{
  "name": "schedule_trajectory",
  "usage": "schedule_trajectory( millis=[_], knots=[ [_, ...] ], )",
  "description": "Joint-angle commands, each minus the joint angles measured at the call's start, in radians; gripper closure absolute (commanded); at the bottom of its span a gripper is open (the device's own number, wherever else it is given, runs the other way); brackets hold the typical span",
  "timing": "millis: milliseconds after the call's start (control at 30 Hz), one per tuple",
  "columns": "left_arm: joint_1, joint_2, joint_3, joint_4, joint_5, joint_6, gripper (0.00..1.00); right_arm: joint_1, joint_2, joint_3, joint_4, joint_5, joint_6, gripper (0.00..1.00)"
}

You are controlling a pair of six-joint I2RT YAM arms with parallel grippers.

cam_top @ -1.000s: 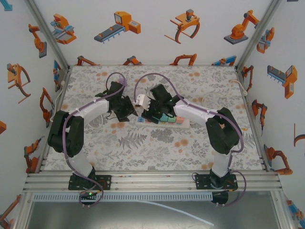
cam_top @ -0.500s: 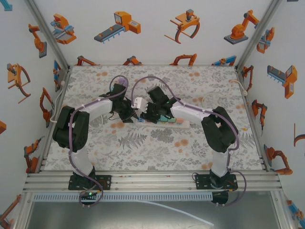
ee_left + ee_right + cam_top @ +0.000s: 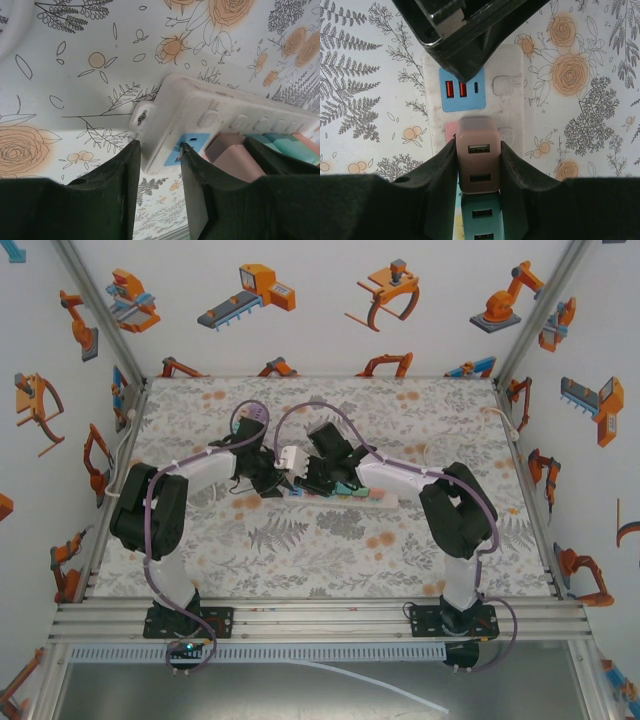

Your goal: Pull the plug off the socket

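Plug (image 3: 478, 155): a pink cube charger with two USB ports on its face, seated in the white strip (image 3: 509, 65) just below the blue USB panel (image 3: 462, 89). A teal plug (image 3: 481, 220) sits directly behind it in the next outlet. In the top view the strip (image 3: 378, 497) lies mid-table between the two arms.

Right gripper (image 3: 478, 148): jaws narrowed onto the plug, one pad flat against each side face. Left gripper (image 3: 157, 149): jaws narrow, closed across the strip's end (image 3: 200, 107) beside the blue panel, bracing it.

Handling, as judged:
- The plug is a rigid, light plastic shell. It will not deform under pad pressure.
- Its sides look smooth and slightly rounded, so a grip near the top edge may slip. Hold low on the flat side faces, as now.
- Resistance comes from pin friction in the outlet, not from weight.
- Pull straight along the pin axis. Tilting could bind the pins or lift the light strip.
- Keep clear of the teal plug.
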Motion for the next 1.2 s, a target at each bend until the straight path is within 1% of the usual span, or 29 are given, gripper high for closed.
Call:
schedule_trajectory(
  millis=[0,67,200,333,400,500,633,833,933,1033,1167],
  knots=[
    [-0.034,0.017,-0.076,-0.048,-0.1,-0.042,0.63,0.04,-0.038,0.003,0.043,-0.038,0.044,0.72],
    [-0.047,0.014,-0.095,-0.033,-0.109,-0.066,0.63,0.048,-0.042,-0.001,0.06,-0.007,0.045,0.73],
    [-0.072,0.015,-0.113,-0.035,-0.151,-0.094,0.63,0.048,-0.053,0.01,0.056,0.007,0.047,0.73],
    [-0.066,0.011,-0.135,-0.038,-0.174,-0.12,0.62,0.049,-0.083,-0.023,0.098,0.008,0.051,0.75],
    [-0.061,0.012,-0.135,-0.048,-0.177,-0.122,0.62,0.048,-0.099,-0.037,0.119,0.008,0.05,0.77],
    [-0.062,0.007,-0.135,-0.055,-0.191,-0.127,0.62,0.048,-0.11,-0.041,0.126,0.007,0.05,0.78],
    [-0.06,-0.005,-0.135,-0.06,-0.2,-0.13,0.62,0.048,-0.122,-0.051,0.154,0.019,0.07,0.78],
    [-0.062,-0.006,-0.135,-0.057,-0.198,-0.138,0.62,0.048,-0.12,-0.061,0.22,0.002,0.087,0.78],
    [-0.062,-0.016,-0.14,-0.056,-0.197,-0.136,0.62,0.048,-0.119,-0.053,0.22,0.004,0.088,0.79],
    [-0.061,-0.047,-0.145,-0.054,-0.208,-0.117,0.59,0.048,-0.146,-0.056,0.236,0.013,0.108,0.79],
    [-0.048,-0.119,-0.114,-0.076,-0.225,-0.05,0.55,0.048,-0.208,-0.06,0.264,0.096,0.205,0.79]
  ],
)
